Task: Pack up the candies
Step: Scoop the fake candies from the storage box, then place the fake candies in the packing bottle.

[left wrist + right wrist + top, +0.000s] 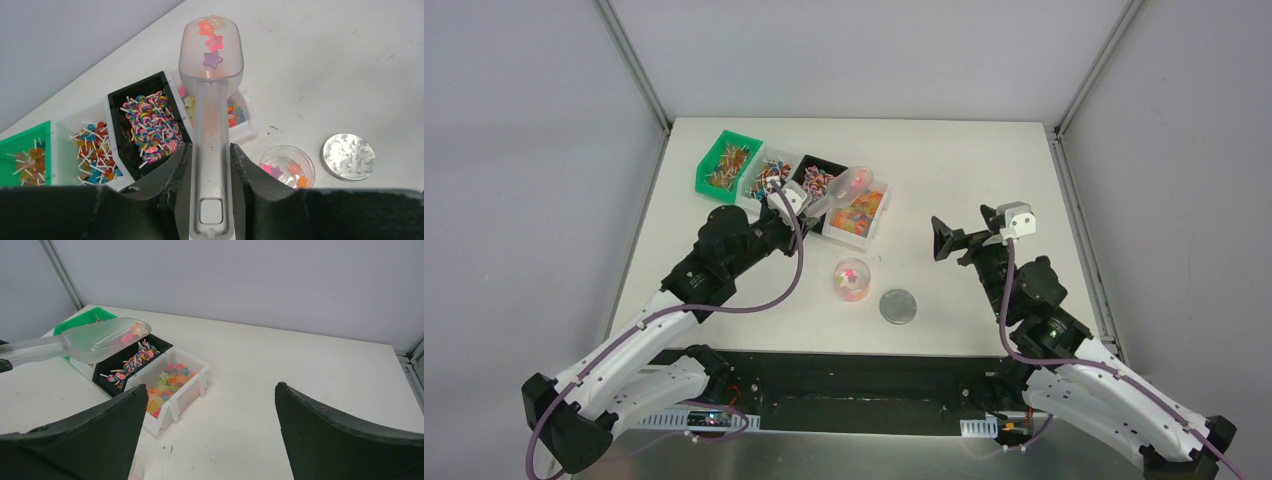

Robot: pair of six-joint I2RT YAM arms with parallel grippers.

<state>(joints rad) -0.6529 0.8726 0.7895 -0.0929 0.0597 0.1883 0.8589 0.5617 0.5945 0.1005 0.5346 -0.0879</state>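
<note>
1. The left tool (211, 165) was clamped on the handle of a clear scoop (211, 75), which carried a few star candies (213, 42) in its bowl above the white gummy bin (186, 396).
2. The right tool (210, 390) hung spread and empty over bare counter (984, 170), well apart from the bins.
3. Done well, the carry would hold the scoop level until its lip sat over the small clear dish (310, 165), then tip slowly.
4. More candies lay in that dish; its lid (898, 306) sat off, just beside it.
5. Open counter lay between bin and dish; the dish's narrow mouth looked the main hazard.
</note>
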